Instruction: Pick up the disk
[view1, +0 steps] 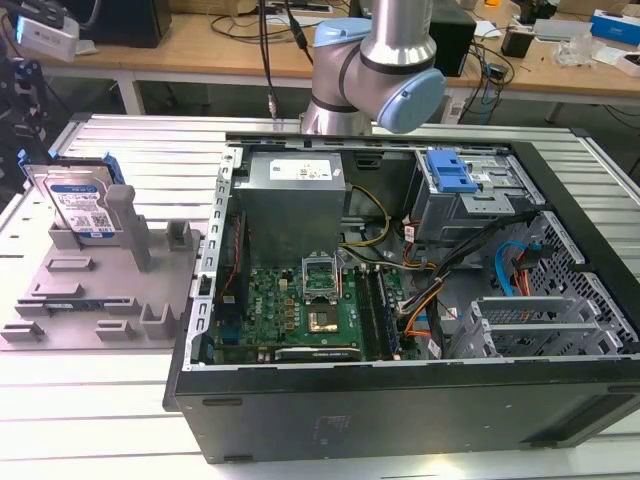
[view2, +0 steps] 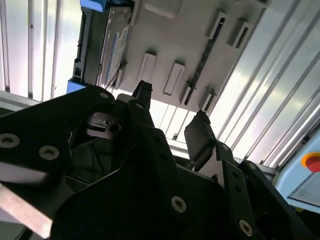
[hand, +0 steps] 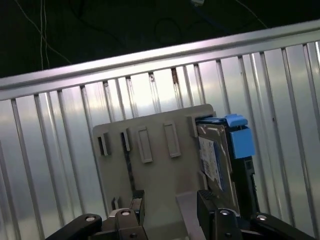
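Standing upright in tray (view1: 75, 300), blue-and-white-labelled disk (view1: 80, 205)

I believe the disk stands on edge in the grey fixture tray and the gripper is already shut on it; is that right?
Not quite: the gripper is open and holds nothing, clear of the disk, as the second wrist view shows. The disk does stand on edge in the grey fixture tray.
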